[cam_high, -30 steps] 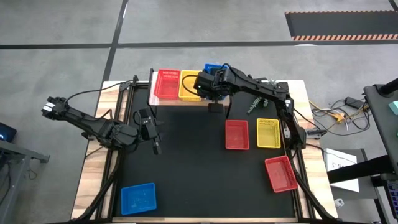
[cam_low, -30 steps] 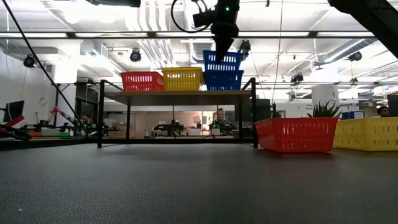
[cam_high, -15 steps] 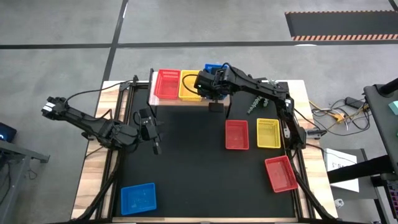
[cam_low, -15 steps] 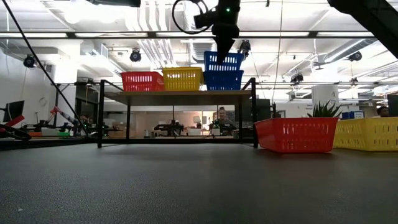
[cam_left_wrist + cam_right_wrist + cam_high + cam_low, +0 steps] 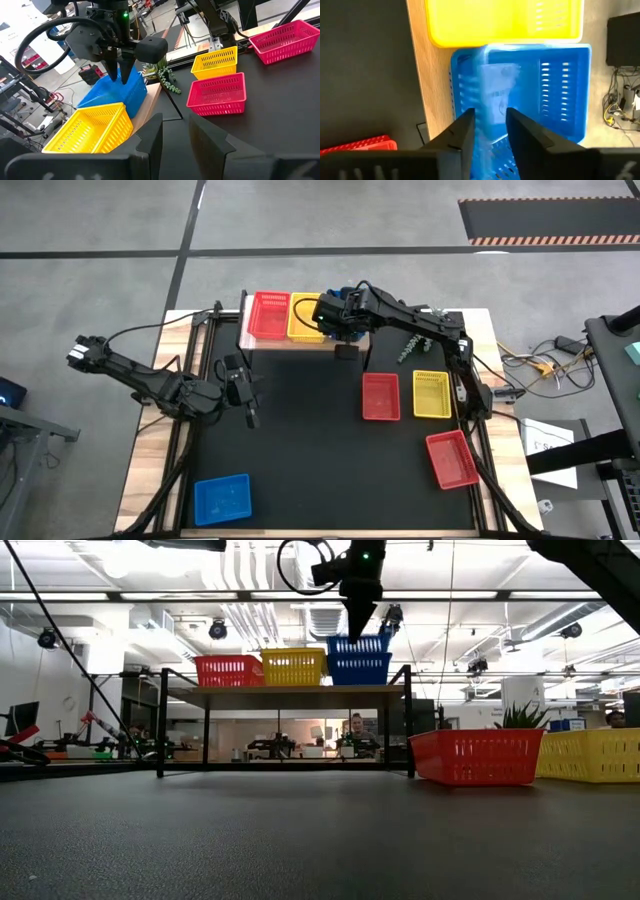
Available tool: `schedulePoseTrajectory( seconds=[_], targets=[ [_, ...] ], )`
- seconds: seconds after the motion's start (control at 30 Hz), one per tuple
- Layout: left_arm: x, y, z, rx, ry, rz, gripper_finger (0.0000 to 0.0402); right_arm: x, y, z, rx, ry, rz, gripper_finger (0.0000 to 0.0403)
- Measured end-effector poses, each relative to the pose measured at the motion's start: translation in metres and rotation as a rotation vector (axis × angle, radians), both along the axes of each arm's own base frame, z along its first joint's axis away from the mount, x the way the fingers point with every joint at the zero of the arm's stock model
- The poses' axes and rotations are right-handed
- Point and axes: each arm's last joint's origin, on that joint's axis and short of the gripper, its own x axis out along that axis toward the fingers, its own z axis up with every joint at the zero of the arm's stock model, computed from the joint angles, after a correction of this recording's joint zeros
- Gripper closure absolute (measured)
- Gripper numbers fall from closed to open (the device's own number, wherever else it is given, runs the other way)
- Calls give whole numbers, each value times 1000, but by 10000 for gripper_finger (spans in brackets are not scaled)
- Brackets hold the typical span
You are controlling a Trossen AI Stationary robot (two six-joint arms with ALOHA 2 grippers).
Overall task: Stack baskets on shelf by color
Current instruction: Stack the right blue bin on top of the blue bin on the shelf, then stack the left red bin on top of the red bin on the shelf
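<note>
- High view: My right gripper (image 5: 338, 320) was over the shelf (image 5: 305, 342), at the end opposite the red basket on the shelf (image 5: 268, 315). My own arm covered most of the blue stack (image 5: 345, 292) below it. The yellow basket on the shelf (image 5: 304, 318) sat between red and blue. My left gripper (image 5: 250, 394) waited off the shelf's front edge, over the black table (image 5: 300, 460). Off the shelf lay a red basket (image 5: 380, 396), a yellow basket (image 5: 431, 395), a second red basket (image 5: 451, 459) and a lone blue basket (image 5: 221, 498).
- Low view: The upper blue basket (image 5: 358, 643) sat nested low in the lower blue basket (image 5: 358, 668). My right gripper was at its rim.
- Left wrist view: My left jaws stood apart, holding nothing. Across the table, my right fingers (image 5: 120, 70) stood open at the near wall of the blue stack.
- Right wrist view: My jaws were open around that blue wall; the basket interior was blurred.
- Step in hand, as I judged it: seating the second blue basket. The next move called for lifting clear, then fetching another basket.
- Hidden: how fully the blue baskets nested.
</note>
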Motion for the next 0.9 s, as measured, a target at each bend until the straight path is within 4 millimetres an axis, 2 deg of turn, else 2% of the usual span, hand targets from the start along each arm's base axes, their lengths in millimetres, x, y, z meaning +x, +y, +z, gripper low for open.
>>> schedulePoseTrajectory(
  seconds=[0.13,0.27,0.47,0.57,0.73,0.9],
  targets=[
    [0,0,0,0,0,0,322,0,0,0,1,-2,-5,270],
    [0,0,0,0,0,0,322,-3,1,5,2,-23,-22,255],
    [0,0,0,0,1,0,322,-14,6,21,8,-87,-66,255],
    [0,0,0,0,1,0,322,-22,11,32,86,-151,-103,261],
    [0,0,0,0,1,0,322,-35,33,48,315,-235,-90,277],
    [0,0,0,0,1,0,322,-36,73,52,350,-224,-6,295]
  ],
)
